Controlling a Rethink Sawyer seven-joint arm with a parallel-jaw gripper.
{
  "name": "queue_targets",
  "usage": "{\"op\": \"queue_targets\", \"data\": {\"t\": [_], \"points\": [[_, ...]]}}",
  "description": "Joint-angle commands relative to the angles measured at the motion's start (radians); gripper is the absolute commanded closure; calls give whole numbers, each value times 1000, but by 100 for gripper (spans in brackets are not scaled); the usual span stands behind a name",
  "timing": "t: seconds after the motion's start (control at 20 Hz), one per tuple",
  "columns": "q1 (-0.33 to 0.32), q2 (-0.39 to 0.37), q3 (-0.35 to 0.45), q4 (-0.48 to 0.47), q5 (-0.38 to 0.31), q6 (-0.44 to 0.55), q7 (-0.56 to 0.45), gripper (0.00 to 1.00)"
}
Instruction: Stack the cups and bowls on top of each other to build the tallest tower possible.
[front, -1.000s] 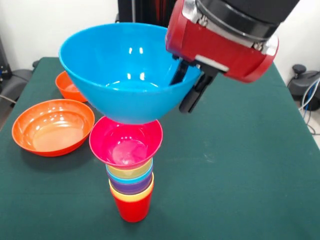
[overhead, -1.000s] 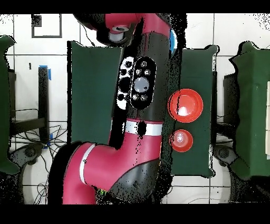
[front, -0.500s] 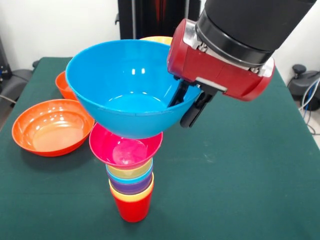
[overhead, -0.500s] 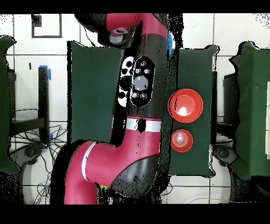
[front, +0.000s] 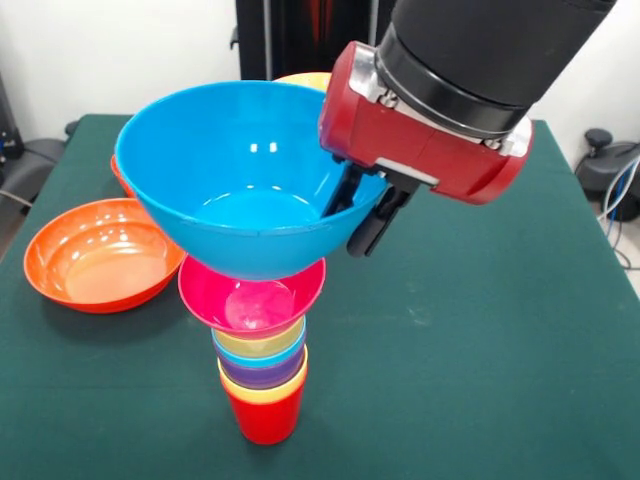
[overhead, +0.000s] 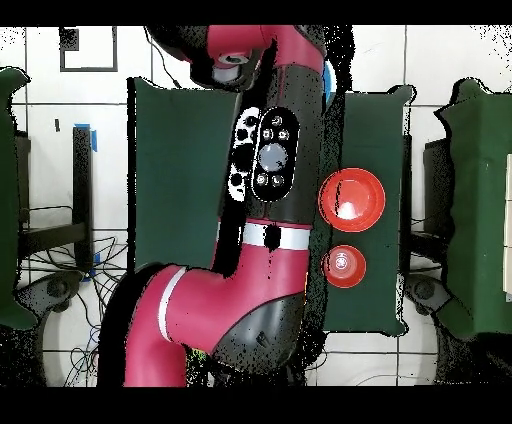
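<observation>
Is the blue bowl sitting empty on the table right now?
No, the tool grips the blue bowl by its rim above the pink bowl.

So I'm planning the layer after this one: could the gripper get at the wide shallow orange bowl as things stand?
Probably not yet. The gripper is shut on the rim of the blue bowl, which hangs over the pink bowl. The orange bowl lies open on the table, nothing on it.

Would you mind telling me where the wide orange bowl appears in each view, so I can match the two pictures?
Front view: the wide orange bowl sits on the table at the left edge, left of the tower.
Overhead view: it lies right of the arm, at mid-height.
Shared landmark: the small orange bowl beside it, mostly hidden behind the blue bowl in the front view.
</observation>
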Motion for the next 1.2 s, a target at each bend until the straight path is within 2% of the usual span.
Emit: {"op": "queue_targets", "data": {"t": [0.05,0.2,0.75,1.2], "points": [[-23,-24,39,27,0,-53,-409,100],[-38,-2,26,-8,14,-52,-421,100],[-38,10,18,-18,24,-76,-407,100],[-35,40,-12,-38,54,-92,-354,100]]}}
